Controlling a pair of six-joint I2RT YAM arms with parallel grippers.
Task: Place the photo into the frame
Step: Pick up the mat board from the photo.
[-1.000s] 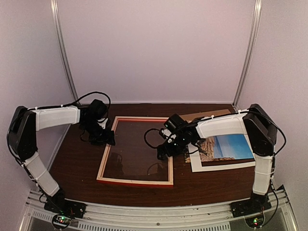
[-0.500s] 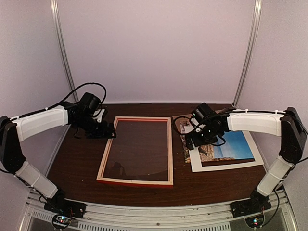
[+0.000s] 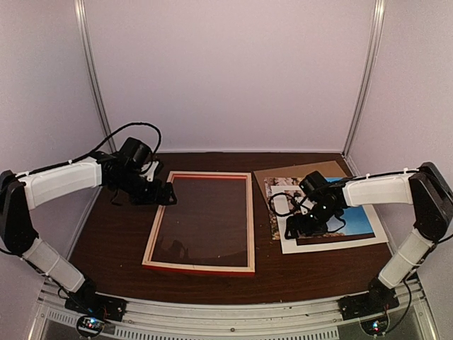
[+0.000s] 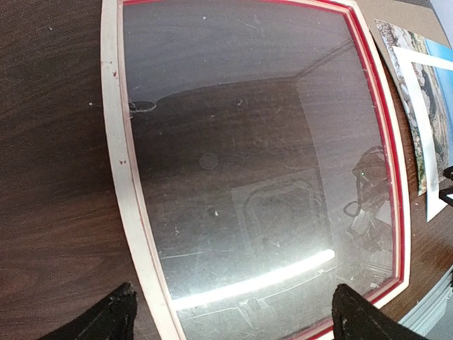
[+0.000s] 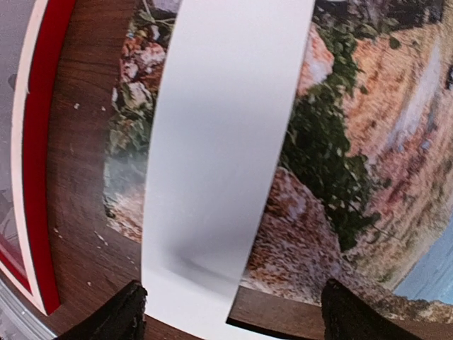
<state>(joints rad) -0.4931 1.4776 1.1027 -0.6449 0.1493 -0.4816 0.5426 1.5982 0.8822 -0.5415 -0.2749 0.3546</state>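
The frame [image 3: 154,230] lies flat mid-table with its pale wood side up, a red inner lip and a glass pane. My left gripper [image 3: 166,197] hovers open at its far left corner; in the left wrist view the fingers [image 4: 106,319] straddle the pale rim [image 4: 117,142], holding nothing. The photo [image 3: 354,214], blue with tan rocks, lies to the right under a white mat [image 3: 333,244]. My right gripper [image 3: 296,230] is open just above the mat's near left corner; the right wrist view shows the mat strip [image 5: 219,142] crossing the rocky photo [image 5: 354,142], with nothing gripped between the spread jaws.
A brown backing board [image 3: 297,172] lies under the photo and sticks out at the far side. The frame's red edge [image 5: 39,142] runs close to the left of the right gripper. Bare dark wood table [image 3: 113,241] lies left of the frame. Booth walls close in on three sides.
My right gripper has left the frame's right edge, crossed to the photo and come down the mat's left side. The left arm rose near the frame's corner and its jaws opened wider.
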